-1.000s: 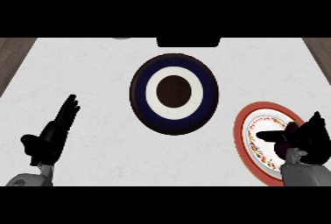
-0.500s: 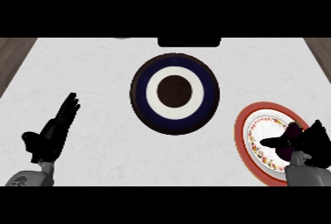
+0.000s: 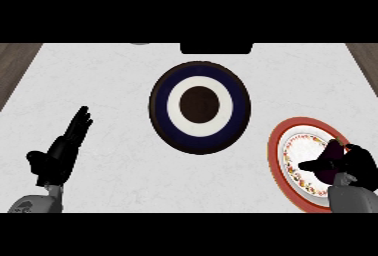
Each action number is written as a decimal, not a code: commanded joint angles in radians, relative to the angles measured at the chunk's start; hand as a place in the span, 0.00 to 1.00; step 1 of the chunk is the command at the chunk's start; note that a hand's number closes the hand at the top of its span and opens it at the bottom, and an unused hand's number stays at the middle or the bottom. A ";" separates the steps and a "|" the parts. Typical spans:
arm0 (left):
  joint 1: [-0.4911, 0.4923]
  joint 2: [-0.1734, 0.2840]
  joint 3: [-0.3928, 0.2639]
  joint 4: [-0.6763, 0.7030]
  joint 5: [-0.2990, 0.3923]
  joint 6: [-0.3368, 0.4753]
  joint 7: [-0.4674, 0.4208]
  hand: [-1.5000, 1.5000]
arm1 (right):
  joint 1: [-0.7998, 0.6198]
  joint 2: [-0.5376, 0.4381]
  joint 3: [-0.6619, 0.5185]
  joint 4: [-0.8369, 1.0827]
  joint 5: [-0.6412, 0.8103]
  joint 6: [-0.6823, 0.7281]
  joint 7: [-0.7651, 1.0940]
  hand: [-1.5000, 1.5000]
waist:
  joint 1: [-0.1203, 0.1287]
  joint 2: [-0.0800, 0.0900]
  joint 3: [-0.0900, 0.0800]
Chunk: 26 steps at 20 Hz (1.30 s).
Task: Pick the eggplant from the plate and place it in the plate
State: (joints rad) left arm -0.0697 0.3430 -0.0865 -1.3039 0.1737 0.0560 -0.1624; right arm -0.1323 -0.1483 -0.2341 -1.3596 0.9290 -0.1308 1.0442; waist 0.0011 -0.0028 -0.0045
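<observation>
A red-rimmed plate [image 3: 279, 145] with a patterned white middle lies at the counter's right. On it rests a dark purple eggplant [image 3: 331, 150], mostly hidden by my right hand [image 3: 357, 162], whose fingers and thumb curl round it. A dark blue plate [image 3: 164, 107] with a white ring and brown centre sits in the middle of the counter, with nothing on it. My left hand [image 3: 63, 152] rests open at the lower left, fingers straight and pointing up, away from both plates.
A black object [image 3: 216, 48] stands at the counter's far edge behind the blue plate. A small grey thing [image 3: 140, 43] shows at the far edge to its left. The counter's edges run down both sides.
My right hand has sunk lower over the red-rimmed plate and its fingers have curled in round the eggplant. The left hand has shifted only slightly.
</observation>
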 commanded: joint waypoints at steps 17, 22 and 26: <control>0.057 -0.027 0.032 -0.013 -0.040 -0.026 -0.007 0.50 | 0.378 0.098 0.340 -0.131 0.015 -0.233 -0.708 1.00 | -0.020 -0.002 0.005; 0.043 -0.012 0.065 -0.027 -0.032 -0.037 -0.002 0.50 | 0.528 0.065 0.356 -0.300 0.021 -0.378 -0.832 1.00 | -0.013 -0.001 0.004; -0.029 -0.034 0.079 0.027 -0.044 -0.024 0.003 0.50 | 0.676 0.070 0.452 -0.497 0.101 -0.388 -0.825 1.00 | -0.016 0.001 0.004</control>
State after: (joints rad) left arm -0.0643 0.3184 -0.0240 -1.3069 0.1381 0.0259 -0.1484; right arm 0.4175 -0.0815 0.1444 -1.7176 0.9742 -0.4853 0.2503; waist -0.0158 -0.0063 -0.0055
